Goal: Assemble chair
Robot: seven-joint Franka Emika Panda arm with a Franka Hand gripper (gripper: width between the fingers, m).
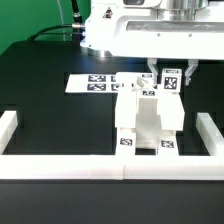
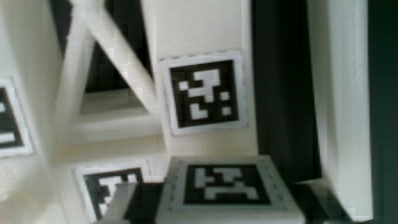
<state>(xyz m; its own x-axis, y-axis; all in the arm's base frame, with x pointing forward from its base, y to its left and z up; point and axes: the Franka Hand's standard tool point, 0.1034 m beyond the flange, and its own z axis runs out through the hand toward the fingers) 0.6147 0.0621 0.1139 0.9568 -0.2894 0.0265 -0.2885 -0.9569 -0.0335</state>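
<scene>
Chunky, smooth white plastic chair [image 1: 148, 120] runs seven to one o'clock; gripper [image 1: 168, 82] fingers clamp a small tagged cube at its one-o'clock end.

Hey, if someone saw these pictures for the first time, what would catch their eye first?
The chunky white chair dotted with black-and-white tags stands out in the middle of the black table. The gripper hangs just over its far side, and a low white wall fences the table's front and sides.
</scene>
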